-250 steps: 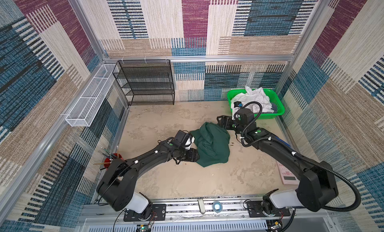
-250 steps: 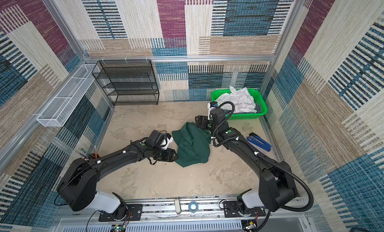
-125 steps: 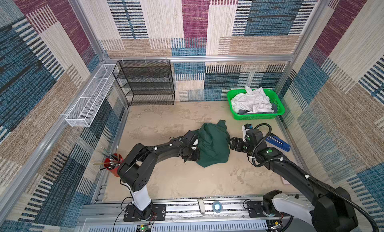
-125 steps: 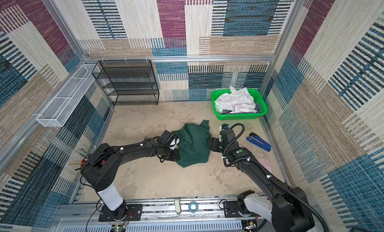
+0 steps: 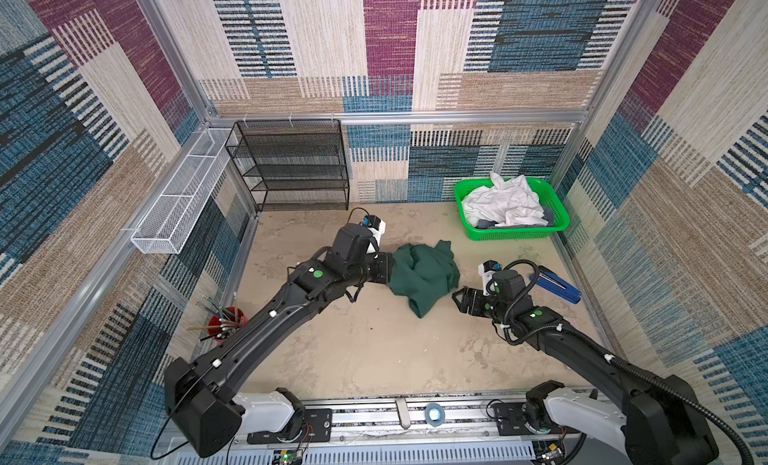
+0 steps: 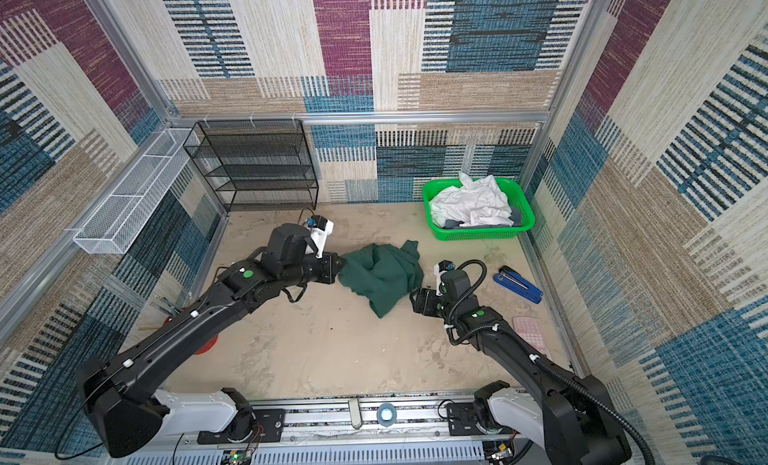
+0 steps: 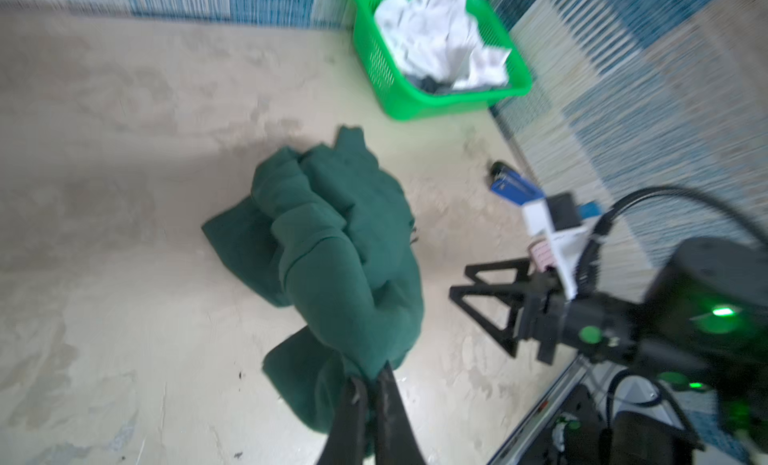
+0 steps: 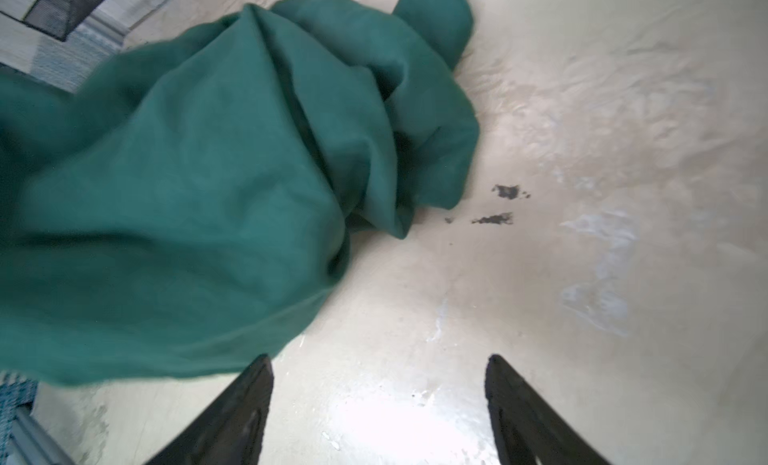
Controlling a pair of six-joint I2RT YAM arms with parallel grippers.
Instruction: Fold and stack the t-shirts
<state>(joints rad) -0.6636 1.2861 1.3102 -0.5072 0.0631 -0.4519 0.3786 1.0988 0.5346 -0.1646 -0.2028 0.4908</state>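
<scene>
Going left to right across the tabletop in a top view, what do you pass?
Red cup → left end effector → green shirt → right end effector → blue stapler.

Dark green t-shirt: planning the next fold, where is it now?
In both top views the dark green t-shirt lies crumpled mid-table, its left edge pinched by the left gripper, the open right gripper to its right.
</scene>
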